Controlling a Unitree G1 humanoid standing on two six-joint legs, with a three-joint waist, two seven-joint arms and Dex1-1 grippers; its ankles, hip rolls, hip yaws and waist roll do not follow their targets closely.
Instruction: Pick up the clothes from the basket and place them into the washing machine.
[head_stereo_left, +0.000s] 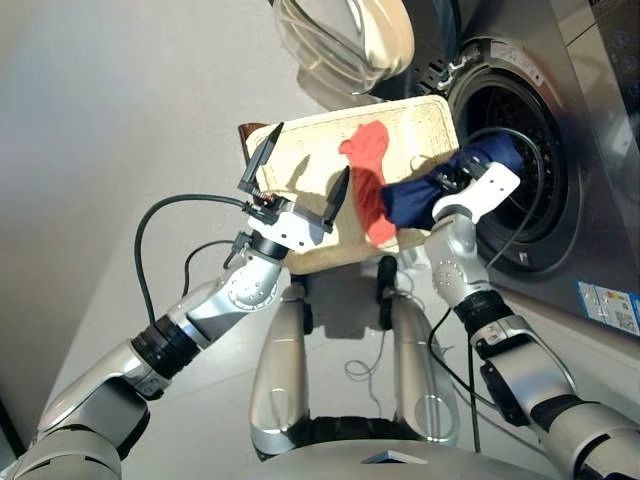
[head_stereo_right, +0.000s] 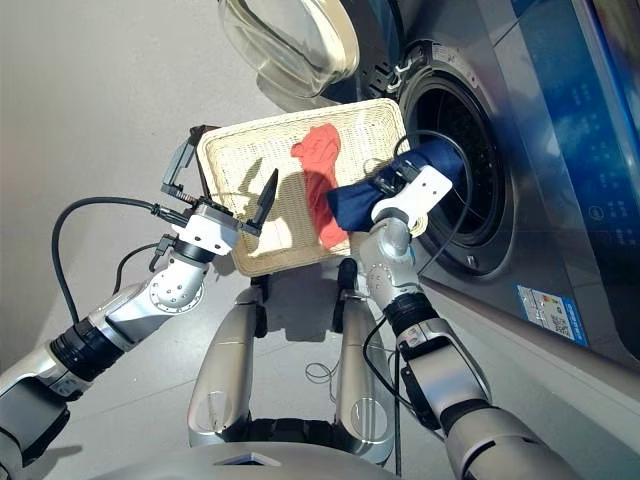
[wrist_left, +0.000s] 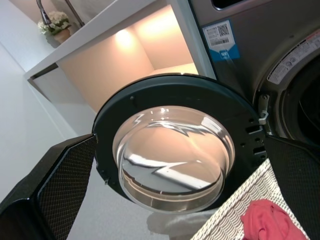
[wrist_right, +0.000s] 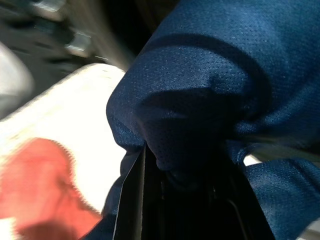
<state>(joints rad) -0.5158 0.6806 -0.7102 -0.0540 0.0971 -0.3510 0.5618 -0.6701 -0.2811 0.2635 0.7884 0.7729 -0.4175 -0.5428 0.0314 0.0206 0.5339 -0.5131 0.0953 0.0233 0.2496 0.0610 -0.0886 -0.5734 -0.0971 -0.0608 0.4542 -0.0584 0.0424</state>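
The right tool is clamped on the navy blue fabric garment, lifted at the cream-white wicker basket's edge nearest the dark grey washing machine's open porthole. The coral red garment lies in the basket, touching the navy one. The left tool hovers spread wide and empty over the basket; trailing navy cloth could snag the porthole rim or drag the red piece out.

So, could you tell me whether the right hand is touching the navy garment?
Touching. In the right wrist view the navy garment is bunched over the right hand, hiding its fingers; the left eye view shows it hanging from that hand.
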